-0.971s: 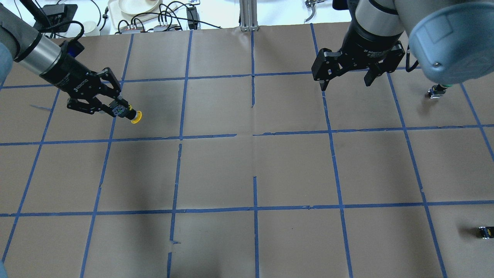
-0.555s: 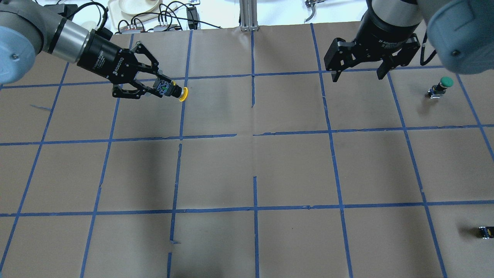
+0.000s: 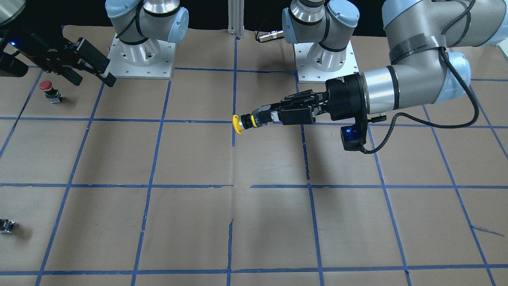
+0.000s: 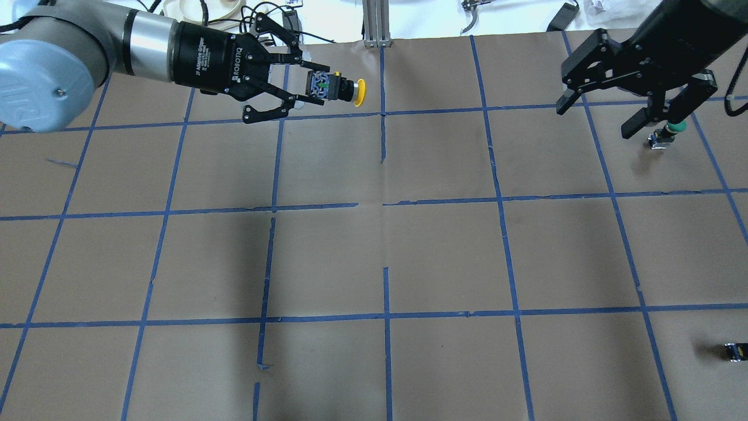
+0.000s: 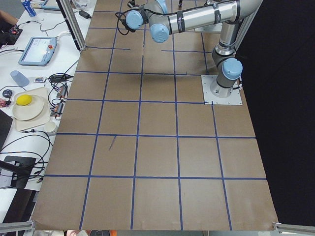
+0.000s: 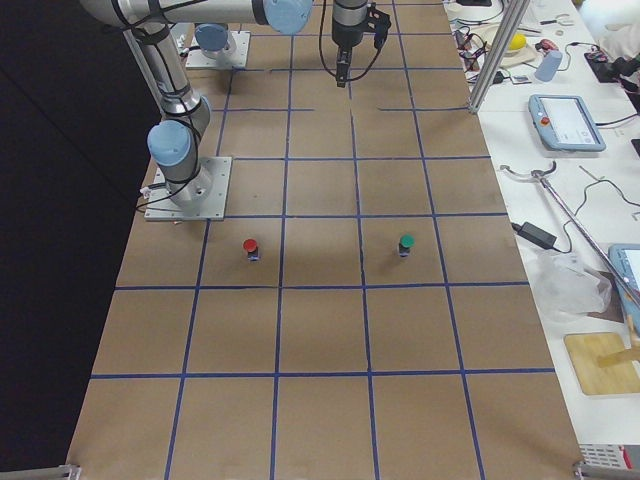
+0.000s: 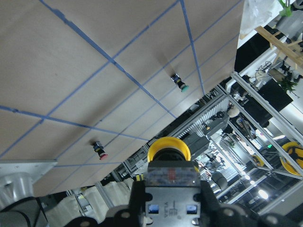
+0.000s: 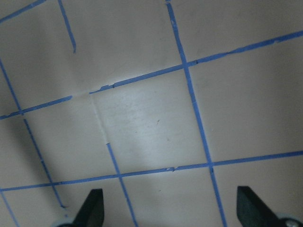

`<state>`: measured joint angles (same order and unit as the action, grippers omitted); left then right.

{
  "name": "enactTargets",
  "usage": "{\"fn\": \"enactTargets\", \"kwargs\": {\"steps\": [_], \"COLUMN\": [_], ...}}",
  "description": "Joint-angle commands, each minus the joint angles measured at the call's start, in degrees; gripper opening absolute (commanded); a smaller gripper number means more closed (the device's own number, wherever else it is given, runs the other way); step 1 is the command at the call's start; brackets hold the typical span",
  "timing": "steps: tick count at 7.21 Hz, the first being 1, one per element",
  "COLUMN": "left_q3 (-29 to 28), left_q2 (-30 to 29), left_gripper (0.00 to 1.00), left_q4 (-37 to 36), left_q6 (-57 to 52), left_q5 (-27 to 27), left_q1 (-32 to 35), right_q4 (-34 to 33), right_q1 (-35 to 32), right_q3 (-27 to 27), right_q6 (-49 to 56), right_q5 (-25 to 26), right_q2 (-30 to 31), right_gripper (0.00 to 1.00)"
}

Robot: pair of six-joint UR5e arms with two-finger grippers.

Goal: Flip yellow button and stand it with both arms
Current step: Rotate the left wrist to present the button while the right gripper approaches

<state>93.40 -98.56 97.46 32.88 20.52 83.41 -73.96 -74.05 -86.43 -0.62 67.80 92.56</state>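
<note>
The left gripper (image 4: pixel 312 85) is clamped on the yellow button (image 4: pixel 342 88), its jaws pinching the blocky black-and-grey body from either side. The button lies sideways in the air above the table (image 4: pixel 444 251), with the round yellow cap pointing away from the wrist. In the overhead view it sits at upper centre, just left of the middle tape line. In the front-facing view the same gripper (image 3: pixel 270 116) reaches in from the right and the button (image 3: pixel 246 120) hangs near the frame's centre. The left wrist camera looks along the body to the cap (image 7: pixel 169 163), at lower centre of its frame.

The right gripper (image 4: pixel 595 120) is spread wide and holds nothing. It hovers at the upper right of the overhead view, and its own camera shows only paper between the two fingertips (image 8: pixel 170 213).

A green-capped button (image 4: pixel 672 130) stands just beside that gripper's lower finger, partly hidden by it. A red-capped button (image 3: pixel 47 89) stands at the upper left of the front-facing view, below the right gripper (image 3: pixel 93 81). The red-capped button's body shows at the overhead view's lower right edge. Blue tape lines (image 4: pixel 385 316) grid the brown paper.
</note>
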Motion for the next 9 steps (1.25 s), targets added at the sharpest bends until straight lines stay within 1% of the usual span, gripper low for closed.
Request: {"fn": "enactTargets", "kwargs": {"steps": [1,2,3,4,5,6,7,8,9], "left_q3": [0.3,0.4,0.6,1.3,3.4,5.3,6.3,6.3,6.4], "left_q2": [1.0,1.1,1.0,1.0,1.2,1.1,1.1,1.2,1.3], "left_gripper": [0.03,0.03,0.04,0.04,0.03,0.04,0.04,0.04,0.04], "left_q4": [0.0,0.0,0.1,0.3,-0.2,-0.7,-0.7,-0.8,-0.8], "left_q6": [6.2,6.6,6.7,6.8,6.6,6.3,6.1,6.4,6.5], "left_q5": [-10.1,-13.0,-17.1,-18.1,-18.4,-19.4,-22.3,-22.6,-22.6], "left_q1": [2.8,3.0,3.1,3.3,4.0,4.5,4.7,4.7,5.1], "right_q4": [9.7,13.7,17.8,20.4,20.3,19.9,18.4,16.9,17.0], "right_q1": [4.2,3.9,3.8,3.5,2.6,0.9,-1.5,-3.2,-4.9], "right_q3": [-0.3,-0.7,-1.8,-3.1,-3.5,-3.4,-3.4,-3.4,-3.4], "right_q6": [-0.3,-3.0,-6.0,-6.1,-6.4,-6.4,-6.3,-6.3,-6.3], "right_q5": [-18.2,-27.2,-35.9,-41.1,-46.7,-50.3,-51.5,-51.6,-51.5], "right_q2": [0.3,0.1,0.0,0.0,-0.5,-2.4,-4.0,-6.0,-7.7], "right_gripper": [1.0,1.0,1.0,1.0,1.0,1.0,1.0,1.0,0.99]}}
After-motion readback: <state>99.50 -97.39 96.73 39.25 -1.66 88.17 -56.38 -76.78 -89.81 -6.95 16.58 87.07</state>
